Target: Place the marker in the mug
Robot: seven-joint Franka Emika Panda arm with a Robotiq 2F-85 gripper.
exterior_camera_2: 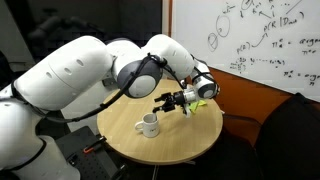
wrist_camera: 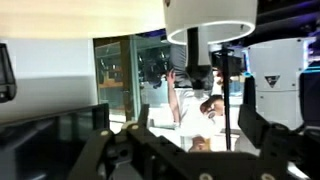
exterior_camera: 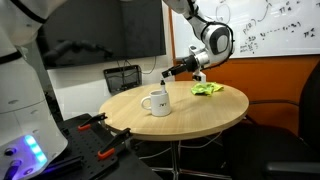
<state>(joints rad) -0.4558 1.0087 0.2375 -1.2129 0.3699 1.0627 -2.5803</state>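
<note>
Mug [exterior_camera: 155, 102] on table [exterior_camera: 205, 115] w/ inside hidden; gripper [exterior_camera: 167, 72] hovers nearby, clenched or not can't tell.

We can read no text for certain. Behind the gripper [exterior_camera: 168, 72], the whiteboard [exterior_camera: 280, 25] carries dark handwriting in both exterior views, too small to decipher. Below the gripper, the mug [exterior_camera: 155, 101] bears an illegible dark mark.

white mug [exterior_camera: 155, 102] upright on table [exterior_camera: 205, 112]

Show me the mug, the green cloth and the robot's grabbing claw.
mug [exterior_camera: 155, 102], exterior view, its white side wall.
green cloth [exterior_camera: 207, 89], exterior view, its crumpled middle.
gripper [exterior_camera_2: 161, 101], exterior view, midway between fingertips.
</note>
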